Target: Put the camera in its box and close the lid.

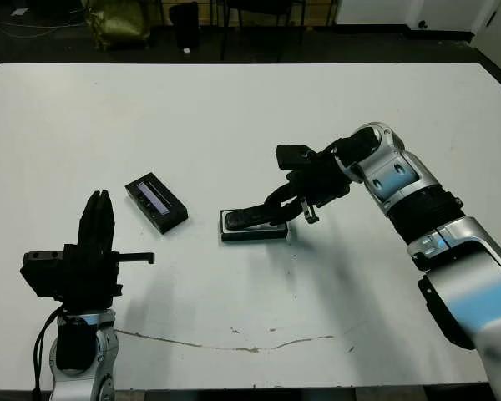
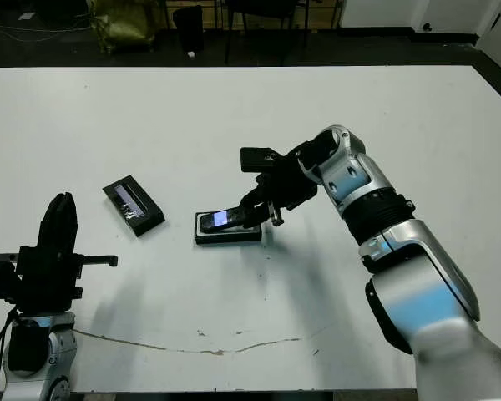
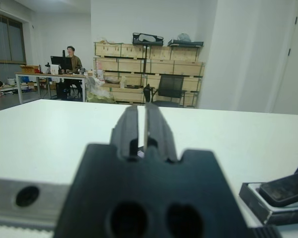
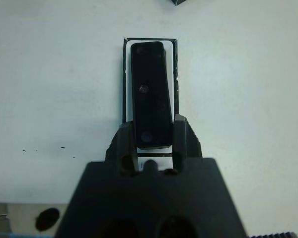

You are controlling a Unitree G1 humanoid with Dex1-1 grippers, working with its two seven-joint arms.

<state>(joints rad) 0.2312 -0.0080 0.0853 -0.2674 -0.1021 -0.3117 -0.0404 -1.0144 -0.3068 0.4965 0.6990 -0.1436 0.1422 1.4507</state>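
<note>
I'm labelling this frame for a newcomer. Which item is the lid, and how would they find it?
On the white table, look left of the black white-lined box where the right gripper holds the slim black camera. The flat black rectangular lid lies there alone, untouched. Only it carries a pale grey-lilac strip on top.

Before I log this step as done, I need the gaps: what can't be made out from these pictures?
- Whether the camera lies flat in the box: eye views show it tilted, its near end between the right gripper fingers.
- The box's lining beneath the camera: covered in the right wrist view.
- The lid: only a corner at the right wrist view's edge.
- The left gripper body blocks its own view's foreground.
</note>
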